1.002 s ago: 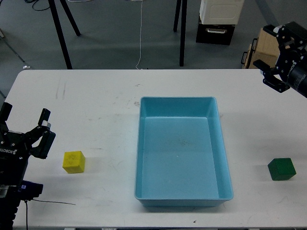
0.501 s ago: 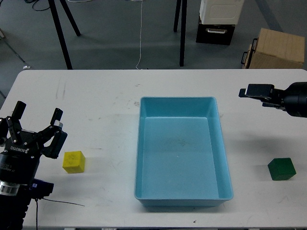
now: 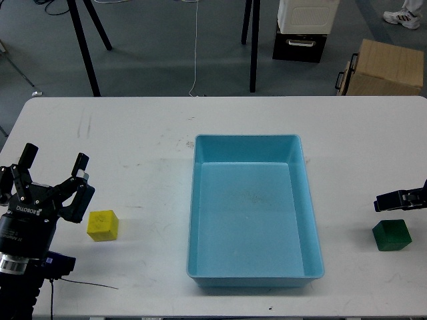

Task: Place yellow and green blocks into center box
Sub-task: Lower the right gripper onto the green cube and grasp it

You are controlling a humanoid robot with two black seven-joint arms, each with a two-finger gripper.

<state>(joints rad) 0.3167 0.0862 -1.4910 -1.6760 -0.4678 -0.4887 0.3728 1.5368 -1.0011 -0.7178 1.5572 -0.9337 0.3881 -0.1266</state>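
A yellow block (image 3: 103, 225) sits on the white table at the left. My left gripper (image 3: 55, 162) is open, just left of and behind the block, not touching it. A green block (image 3: 391, 235) sits on the table at the right. My right gripper (image 3: 399, 200) reaches in from the right edge, just behind and above the green block. It is seen dark and partly cut off, so I cannot tell its fingers apart. The light blue open box (image 3: 247, 139) stands in the table's center with nothing inside.
The white table (image 3: 140, 133) ends close to both blocks at the front. Beyond its far edge are black tripod legs (image 3: 85, 47), a cardboard box (image 3: 381, 67) and a black-and-white case (image 3: 303, 27) on the floor.
My right arm came down from the upper right to just behind the green block. My left gripper shifted a little right, toward the yellow block. The blocks have not moved.
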